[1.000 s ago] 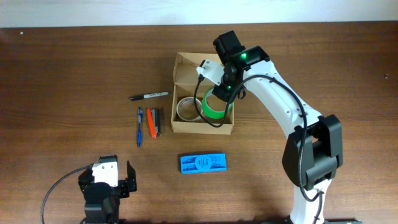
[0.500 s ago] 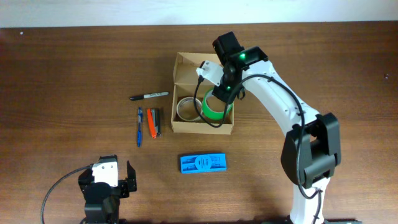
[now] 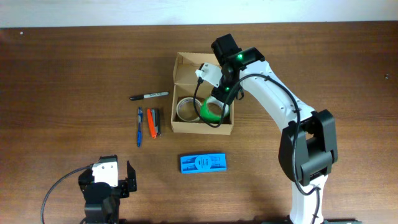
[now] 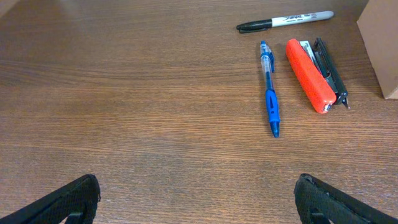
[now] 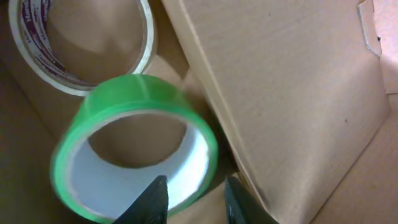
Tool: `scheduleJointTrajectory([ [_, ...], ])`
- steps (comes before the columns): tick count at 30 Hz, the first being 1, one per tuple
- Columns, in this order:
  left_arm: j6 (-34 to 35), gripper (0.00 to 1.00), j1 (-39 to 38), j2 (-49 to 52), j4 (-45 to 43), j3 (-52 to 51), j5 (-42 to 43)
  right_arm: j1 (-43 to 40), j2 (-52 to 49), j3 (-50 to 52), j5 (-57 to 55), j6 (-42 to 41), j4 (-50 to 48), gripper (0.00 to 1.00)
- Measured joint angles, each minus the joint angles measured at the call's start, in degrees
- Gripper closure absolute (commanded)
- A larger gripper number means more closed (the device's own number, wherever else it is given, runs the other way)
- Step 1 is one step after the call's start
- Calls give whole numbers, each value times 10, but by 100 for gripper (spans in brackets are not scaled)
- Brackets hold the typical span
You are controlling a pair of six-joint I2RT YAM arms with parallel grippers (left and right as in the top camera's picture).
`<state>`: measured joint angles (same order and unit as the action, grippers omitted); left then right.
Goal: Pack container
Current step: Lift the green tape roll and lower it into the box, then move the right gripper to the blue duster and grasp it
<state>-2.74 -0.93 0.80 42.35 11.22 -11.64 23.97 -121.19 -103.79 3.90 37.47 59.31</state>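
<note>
Inside the container point(image 3: 186, 70), the green tape roll point(image 5: 134, 146) is being let go.
The container stands open on the table point(image 3: 62, 74), with the blue pen point(image 3: 138, 126) just left of it. The right gripper point(image 5: 196, 199) straddles the roll's wall with its jaws parted. It is best to widen them fully and lift straight up, so nothing drags. A second ago the roll hung over the container's right wall, pinched tight. The left gripper point(image 4: 198, 193), well apart from the container, is spread and empty.

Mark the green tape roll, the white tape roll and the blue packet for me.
green tape roll point(image 5: 134, 87), right wrist view, top of its green band.
white tape roll point(image 5: 30, 43), right wrist view, printed inner wall.
blue packet point(image 3: 203, 163), overhead view, middle of its face.
</note>
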Motion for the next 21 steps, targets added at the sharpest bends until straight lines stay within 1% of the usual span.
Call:
scheduleJointTrajectory([
  [1,0,0,0,0,0,0,0,0,0,0,0,0,0,67],
  [2,0,0,0,0,0,0,0,0,0,0,0,0,0,63],
  [4,0,1,0,0,0,0,0,0,0,0,0,-3,0,43],
  [5,0,0,0,0,0,0,0,0,0,0,0,-2,0,37],
  [7,0,0,0,0,0,0,0,0,0,0,0,-5,1,18],
  [8,0,0,0,0,0,0,0,0,0,0,0,-3,1,15],
  [10,0,0,0,0,0,0,0,1,0,0,0,-2,0,12],
  [15,0,0,0,0,0,0,0,6,0,-7,2,-1,1,10],
  [21,0,0,0,0,0,0,0,29,11,-52,15,-2,15,9],
])
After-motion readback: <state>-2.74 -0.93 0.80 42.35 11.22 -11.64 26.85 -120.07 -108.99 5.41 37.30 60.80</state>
